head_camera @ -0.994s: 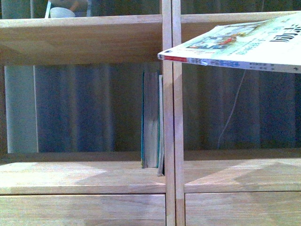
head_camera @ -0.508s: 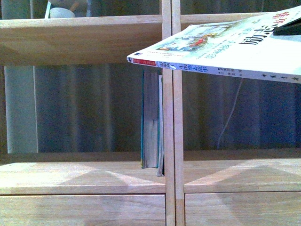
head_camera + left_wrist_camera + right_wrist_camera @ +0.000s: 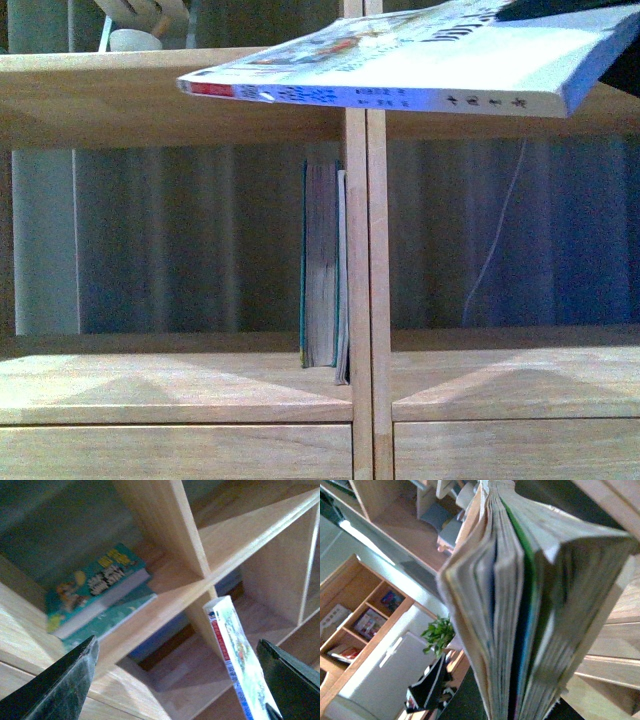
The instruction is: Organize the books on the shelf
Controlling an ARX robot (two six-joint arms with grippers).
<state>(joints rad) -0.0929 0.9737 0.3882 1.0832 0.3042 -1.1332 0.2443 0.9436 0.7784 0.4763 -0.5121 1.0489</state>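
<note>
Plainly, the left gripper [image 3: 176, 645] gapes empty before the light jointed-wood bookcase [image 3: 150, 395]. Against its centre divider stand tall teal-covered books [image 3: 320, 265]. Above, the thin pale paperback [image 3: 420, 65] lies flat, long axis nine to three o'clock, clamped at its three o'clock end by the right gripper [image 3: 590, 40]. Open room lies at seven o'clock from it, left of those books.
</note>
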